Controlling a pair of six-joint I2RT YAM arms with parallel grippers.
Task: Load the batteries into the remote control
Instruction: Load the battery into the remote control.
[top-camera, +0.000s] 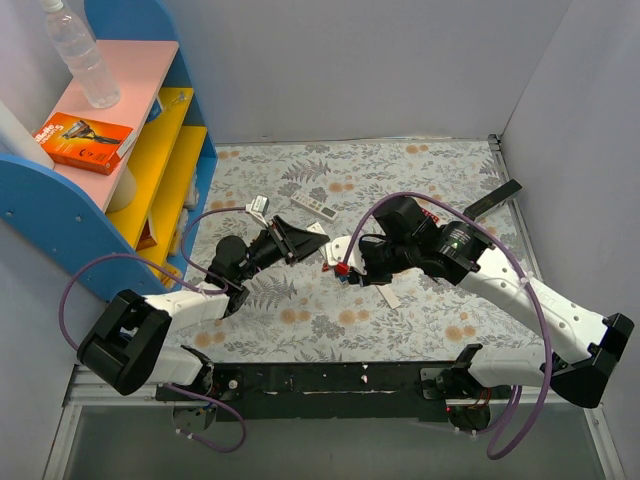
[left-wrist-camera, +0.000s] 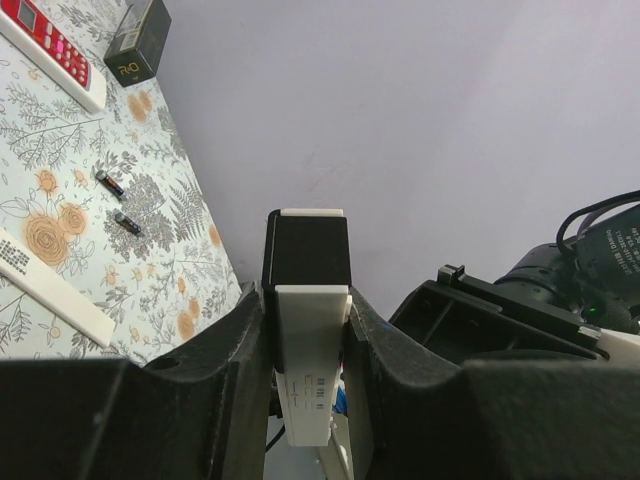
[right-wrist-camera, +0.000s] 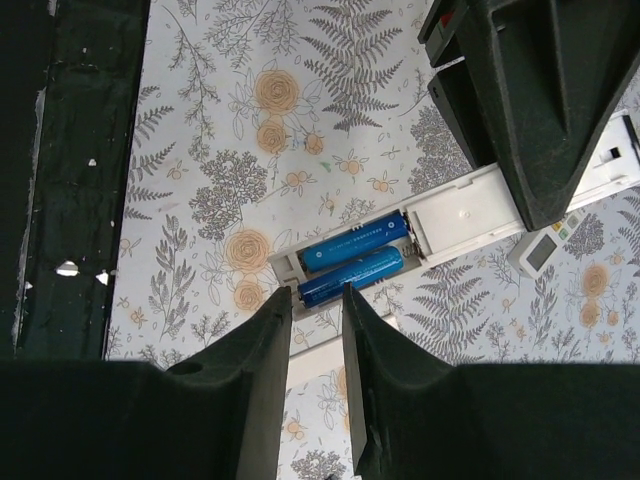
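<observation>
My left gripper (left-wrist-camera: 307, 335) is shut on the long white remote control (left-wrist-camera: 310, 330), whose dark end (left-wrist-camera: 307, 250) sticks out past the jaws. It holds the remote above the mat, as the top view shows (top-camera: 330, 248). In the right wrist view the remote (right-wrist-camera: 470, 212) has its back compartment open, with two blue batteries (right-wrist-camera: 355, 240) (right-wrist-camera: 352, 276) lying side by side in it. My right gripper (right-wrist-camera: 316, 295) is narrowly open and empty, its tips just at the nearer battery. The white back cover (top-camera: 390, 297) lies on the mat below it.
A red remote (left-wrist-camera: 50, 50), a dark box (left-wrist-camera: 140, 40), two tiny dark cylinders (left-wrist-camera: 110, 185) and a shorter white remote (left-wrist-camera: 50, 285) lie on the floral mat. A blue-yellow shelf (top-camera: 150, 150) stands at the left. A black bar (top-camera: 495, 197) lies far right.
</observation>
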